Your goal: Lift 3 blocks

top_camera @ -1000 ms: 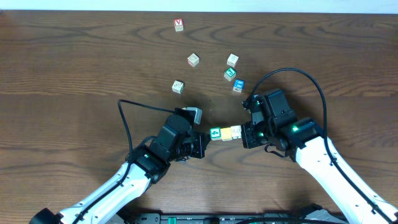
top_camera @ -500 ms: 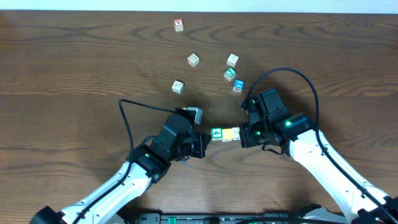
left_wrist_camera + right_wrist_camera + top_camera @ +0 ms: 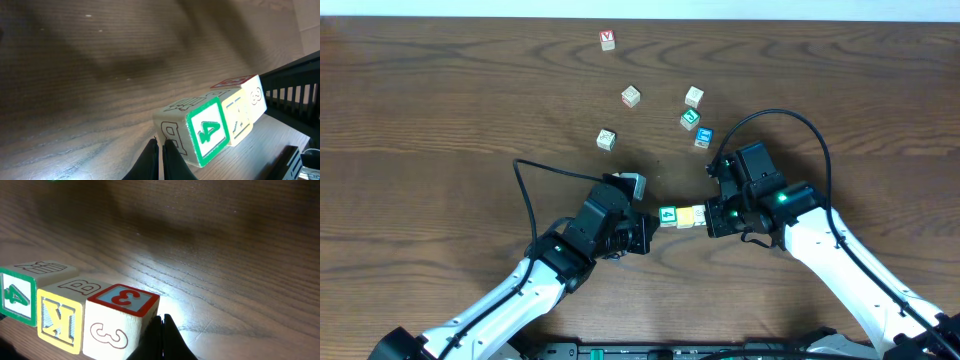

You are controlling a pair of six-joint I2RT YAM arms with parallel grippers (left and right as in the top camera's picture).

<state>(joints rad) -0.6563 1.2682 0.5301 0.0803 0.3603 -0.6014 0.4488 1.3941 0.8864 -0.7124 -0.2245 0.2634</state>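
Observation:
Three blocks lie in a tight row between my two grippers. The green-faced one with a "4" point(image 3: 668, 215) point(image 3: 207, 132) point(image 3: 17, 295) is at the left end. The yellow one point(image 3: 686, 214) point(image 3: 237, 117) point(image 3: 60, 320) is in the middle. At the right end sits the pale one with a red "3" point(image 3: 700, 211) point(image 3: 252, 95) point(image 3: 117, 325). My left gripper point(image 3: 653, 220) point(image 3: 161, 145) is shut, its tips pressed against the green block's end. My right gripper point(image 3: 711, 215) point(image 3: 162, 317) is shut too, tips against the pale block's end. Whether the row touches the table I cannot tell.
Loose cubes lie farther back on the wooden table: a red-topped one point(image 3: 608, 39), two pale ones point(image 3: 631, 96) point(image 3: 694, 97), a teal-green one point(image 3: 690, 119), a blue one point(image 3: 704, 137) and a green-edged one point(image 3: 607, 139). Black cables arc over both arms.
My right arm has shifted slightly to the left and its gripper has come down a little. The row of blocks and my left gripper have barely moved.

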